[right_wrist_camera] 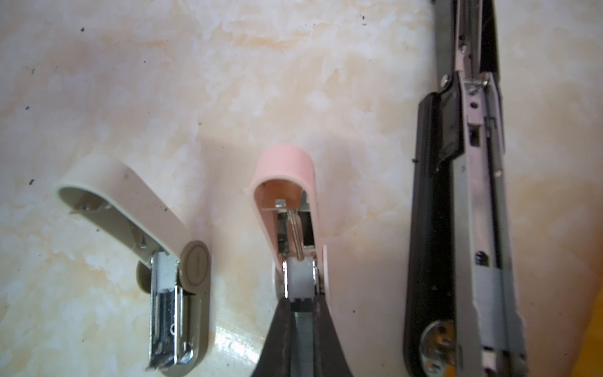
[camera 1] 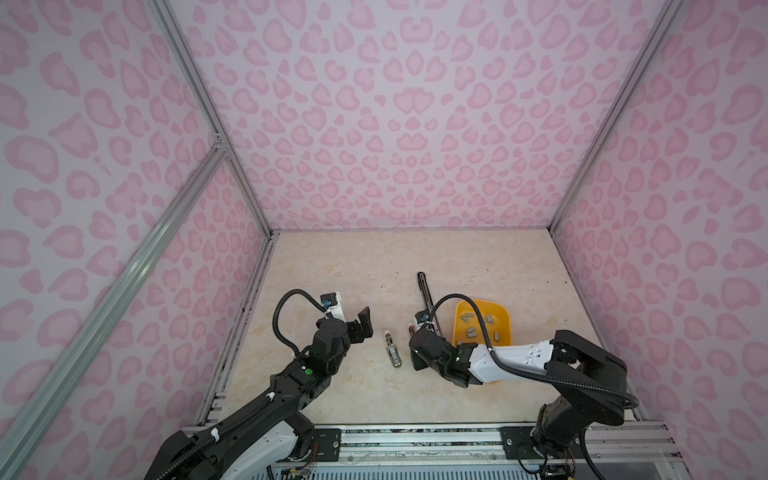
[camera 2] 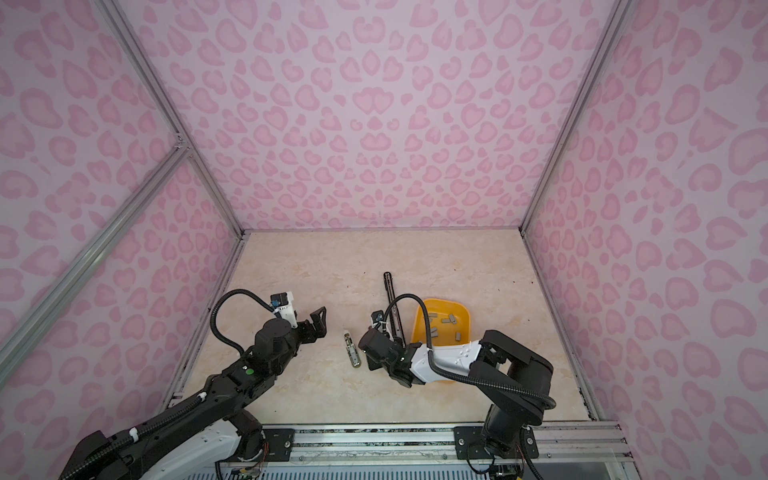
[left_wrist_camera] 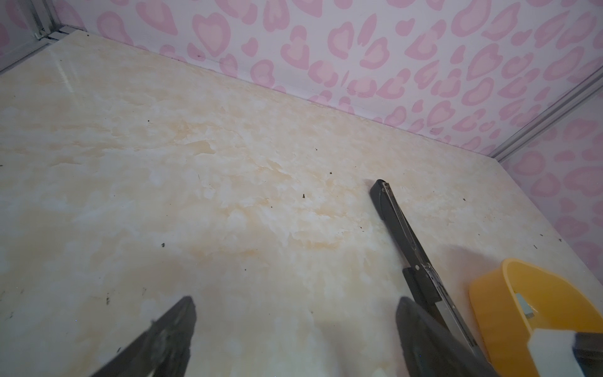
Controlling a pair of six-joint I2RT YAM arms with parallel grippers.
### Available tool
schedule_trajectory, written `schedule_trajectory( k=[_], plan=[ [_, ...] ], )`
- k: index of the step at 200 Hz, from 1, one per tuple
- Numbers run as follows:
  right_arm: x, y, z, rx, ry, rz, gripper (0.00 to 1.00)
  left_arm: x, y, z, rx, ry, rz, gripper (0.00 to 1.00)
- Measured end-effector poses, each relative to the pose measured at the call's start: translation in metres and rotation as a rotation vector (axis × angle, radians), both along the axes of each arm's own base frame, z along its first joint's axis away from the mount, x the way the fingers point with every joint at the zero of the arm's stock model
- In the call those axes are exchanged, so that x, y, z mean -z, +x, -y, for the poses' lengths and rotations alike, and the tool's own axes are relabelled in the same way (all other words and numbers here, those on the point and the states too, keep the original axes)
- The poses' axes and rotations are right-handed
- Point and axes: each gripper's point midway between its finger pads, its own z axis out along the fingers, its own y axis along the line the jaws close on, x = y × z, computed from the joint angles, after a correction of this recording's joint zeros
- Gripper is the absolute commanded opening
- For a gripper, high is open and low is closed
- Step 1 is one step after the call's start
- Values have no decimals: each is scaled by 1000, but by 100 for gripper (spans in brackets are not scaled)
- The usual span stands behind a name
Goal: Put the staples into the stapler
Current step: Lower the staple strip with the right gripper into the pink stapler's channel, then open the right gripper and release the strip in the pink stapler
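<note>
Enclosure: pink heart-patterned walls, beige marbled table (camera 1: 332, 270).

Both top views: the left gripper (camera 1: 361, 327) hangs released, jaws wide apart, holding nothing, left of a small beige stapler (camera 1: 393, 351) that lies opened on the table. The right arm (camera 1: 511, 357) reaches across the near edge of a yellow tray (camera 1: 482, 301), and its wrist is lowered between the beige stapler and a long black stapler (camera 1: 424, 291). The tool tip is hidden under the wrist. The loose staples (camera 1: 471, 331) lie scattered inside the tray, just right of the black stapler.

Left wrist view: both fingers stand well apart over bare table. The black stapler lies unfolded beside the tray, and one strip shows inside it.

Right wrist view: the right gripper (right_wrist_camera: 301, 302) is clenched on a narrow grey staple strip (right_wrist_camera: 304, 339), which lies in line with the open magazine of a pink stapler (right_wrist_camera: 287, 169). The pink lid is raised, as is the beige stapler's lid to one side. The black stapler lies flat on the other side, apart from both.
</note>
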Motion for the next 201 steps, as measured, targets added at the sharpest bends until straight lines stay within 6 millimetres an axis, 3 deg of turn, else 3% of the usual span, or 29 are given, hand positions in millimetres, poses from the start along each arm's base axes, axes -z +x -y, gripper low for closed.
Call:
schedule_trajectory(
  k=[146,166,201],
  plan=[
    [1,8,-1,43,2,88,0,-4,-1,0,0,-8,11,97],
    [1,8,-2,41,-2,94,10,-5,-1,0,0,-11,15,97],
    [1,6,-1,33,-5,95,18,-6,-1,0,0,-12,16,97]
  ],
)
